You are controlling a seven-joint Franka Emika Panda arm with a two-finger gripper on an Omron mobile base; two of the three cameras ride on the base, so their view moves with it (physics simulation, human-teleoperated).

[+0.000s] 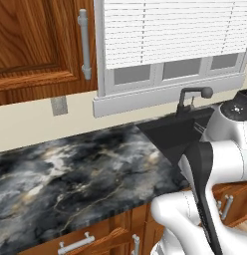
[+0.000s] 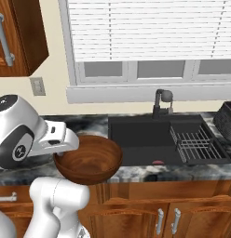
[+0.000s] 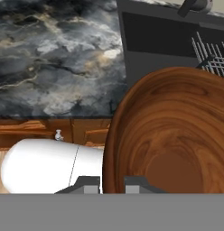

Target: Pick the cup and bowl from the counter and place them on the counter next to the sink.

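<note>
Both base views look forward and down from behind the arm, sharing the dark marbled stone counter (image 1: 70, 174) and black recessed sink (image 2: 140, 139); hand view looks closely down.

Wide bare stretch of counter (image 3: 55, 58) ahead and to the left of the gripper (image 3: 113, 182), nothing standing on it. Ahead and to the right, blocked low by the held bowl (image 3: 172, 131), with the sink (image 2: 145, 139) beyond it, wire rack (image 2: 196, 145) filling its far side. Faucet (image 2: 162, 103) upright behind the basin; dark ribbed box (image 2: 225, 120) past the rack. Wall cabinet (image 1: 41, 45) overhanging the counter's far-left back.
</note>
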